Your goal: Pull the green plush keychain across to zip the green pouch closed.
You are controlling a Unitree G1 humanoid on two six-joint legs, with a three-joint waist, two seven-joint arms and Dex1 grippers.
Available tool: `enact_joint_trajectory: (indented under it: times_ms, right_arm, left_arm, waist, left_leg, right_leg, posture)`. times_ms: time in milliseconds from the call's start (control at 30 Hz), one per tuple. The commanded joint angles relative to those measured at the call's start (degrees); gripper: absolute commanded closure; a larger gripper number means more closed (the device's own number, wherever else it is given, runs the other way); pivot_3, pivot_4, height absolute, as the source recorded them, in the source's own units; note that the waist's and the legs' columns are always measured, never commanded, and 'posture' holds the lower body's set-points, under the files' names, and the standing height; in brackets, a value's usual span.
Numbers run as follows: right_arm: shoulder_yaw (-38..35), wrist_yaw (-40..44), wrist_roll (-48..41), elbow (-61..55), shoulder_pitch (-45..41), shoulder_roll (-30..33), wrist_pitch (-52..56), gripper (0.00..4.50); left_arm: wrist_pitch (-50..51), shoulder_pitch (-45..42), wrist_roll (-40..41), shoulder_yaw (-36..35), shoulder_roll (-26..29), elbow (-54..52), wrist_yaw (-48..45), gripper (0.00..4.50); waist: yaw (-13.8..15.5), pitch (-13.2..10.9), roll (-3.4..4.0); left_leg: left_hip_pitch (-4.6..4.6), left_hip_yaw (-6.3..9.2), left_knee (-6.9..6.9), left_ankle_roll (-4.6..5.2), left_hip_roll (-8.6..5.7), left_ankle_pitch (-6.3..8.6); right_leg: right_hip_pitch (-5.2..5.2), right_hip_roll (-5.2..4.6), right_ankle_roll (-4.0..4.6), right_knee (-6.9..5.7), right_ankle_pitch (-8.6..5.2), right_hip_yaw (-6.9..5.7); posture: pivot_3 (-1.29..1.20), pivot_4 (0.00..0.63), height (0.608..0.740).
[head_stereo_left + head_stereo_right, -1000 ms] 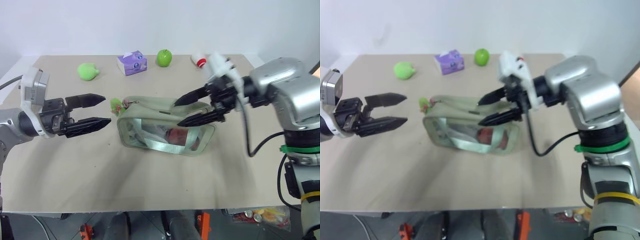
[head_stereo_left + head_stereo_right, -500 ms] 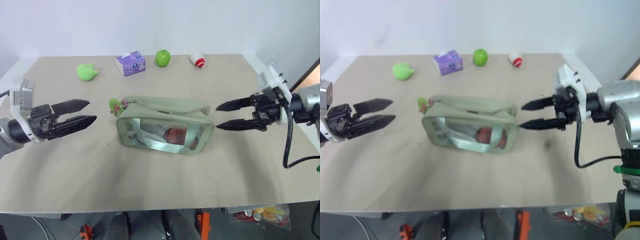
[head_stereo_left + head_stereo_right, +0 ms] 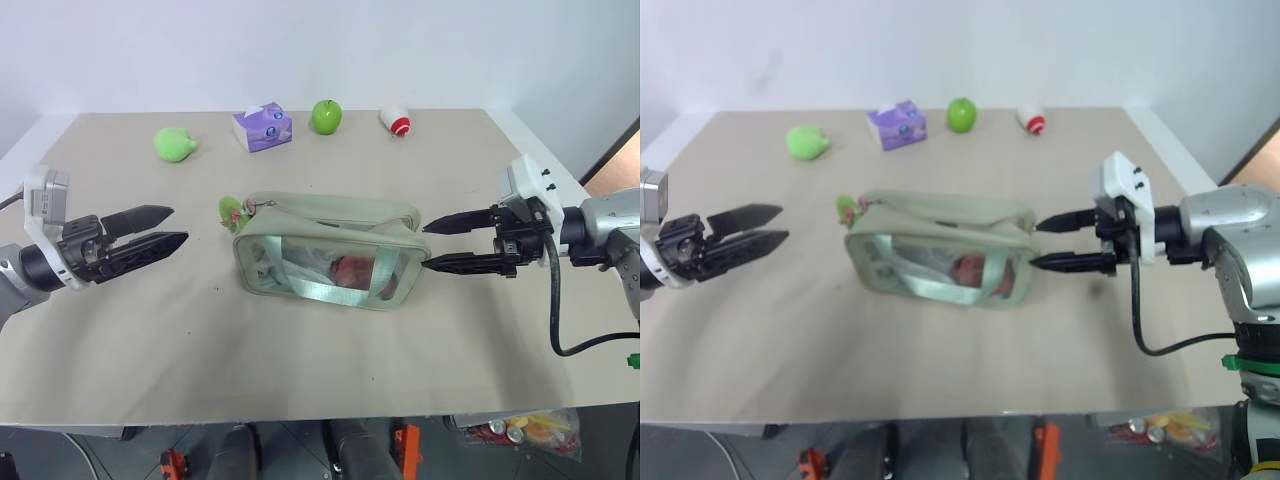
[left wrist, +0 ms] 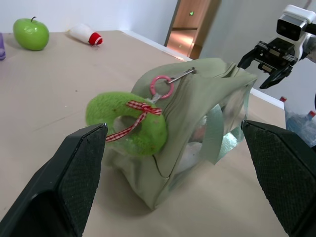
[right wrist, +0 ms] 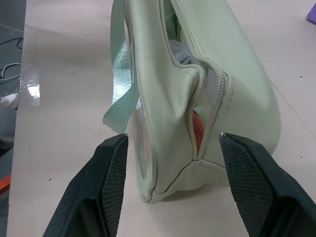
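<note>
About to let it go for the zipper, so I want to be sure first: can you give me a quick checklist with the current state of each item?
1. Green pouch upright on the table: ok.
2. Zipper open, so there is something to close: ok; the right wrist view shows the gap at that end.
3. Green plush keychain free and reachable at the pouch's left end: ok.
4. Left gripper open and facing the keychain: ok, but apart from it.
5. Right gripper open at the pouch's right end to brace it: ok; contact cannot tell.
6. Purple tissue box and apple clear of the path: ok.
</note>
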State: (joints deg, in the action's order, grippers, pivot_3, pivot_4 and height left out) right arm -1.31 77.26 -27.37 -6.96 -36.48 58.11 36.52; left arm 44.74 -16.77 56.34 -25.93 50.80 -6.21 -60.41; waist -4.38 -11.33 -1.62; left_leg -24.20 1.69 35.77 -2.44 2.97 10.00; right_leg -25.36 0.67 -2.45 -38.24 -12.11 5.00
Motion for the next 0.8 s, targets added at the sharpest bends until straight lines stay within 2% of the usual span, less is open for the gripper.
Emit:
enact_joint_trajectory:
  times_ms: [33, 267, 367, 667, 800]
  right_arm:
    - [2.06, -2.91, 2.76, -0.15, -0.54, -0.91, -0.76, 1.98]
    - [3.15, -4.31, 3.96, 1.49, -1.56, -2.50, -1.22, 4.38]
    - [2.54, -3.73, 3.33, 0.31, -1.09, -2.46, -1.50, 4.48]
    - [2.27, -2.87, 2.47, -0.62, -1.09, -2.75, -1.39, 4.48]
    - [2.22, -3.12, 2.29, -1.04, -0.92, -2.69, -1.17, 4.48]
  left_arm:
    - [-0.69, 0.62, 0.38, -2.37, -0.07, -0.42, 0.24, 0.00]
    - [-0.96, 1.35, 0.16, -2.42, -0.63, -0.23, 0.80, 0.00]
    - [-2.11, 1.43, -1.35, -1.50, -1.32, 1.01, 1.06, 0.00]
    - [-11.59, -7.59, -16.65, 9.80, -6.56, 14.24, 4.92, 0.00]
    - [-12.99, -12.36, -18.23, 11.82, -9.39, 17.56, 4.34, 0.00]
  waist:
    - [-0.02, 0.00, -0.01]
    - [0.05, 0.00, -0.01]
    - [0.03, 0.00, -0.01]
    - [0.03, 0.02, -0.04]
    - [0.02, 0.03, -0.05]
  left_leg:
    - [0.00, 0.00, 0.00, 0.00, 0.00, 0.00]
    - [-0.02, 0.01, 0.02, 0.00, -0.01, 0.00]
    - [-0.02, 0.01, 0.02, 0.00, -0.01, 0.00]
    - [-0.01, 0.00, 0.10, 0.00, -0.02, -0.01]
    - [-0.01, -0.01, 0.09, 0.00, -0.03, -0.01]
  right_leg:
    - [0.00, 0.00, 0.00, 0.00, 0.00, 0.00]
    - [0.01, 0.00, 0.00, 0.00, 0.00, 0.01]
    - [0.01, 0.00, -0.01, 0.00, 0.01, 0.02]
    - [0.05, 0.02, -0.10, 0.00, 0.10, 0.06]
    - [0.05, 0.03, -0.12, 0.00, 0.11, 0.10]
  posture:
    - [0.00, 0.150, 0.740]
    - [0.00, 0.150, 0.740]
    - [0.00, 0.150, 0.740]
    - [0.00, 0.150, 0.740]
    - [0.00, 0.150, 0.740]
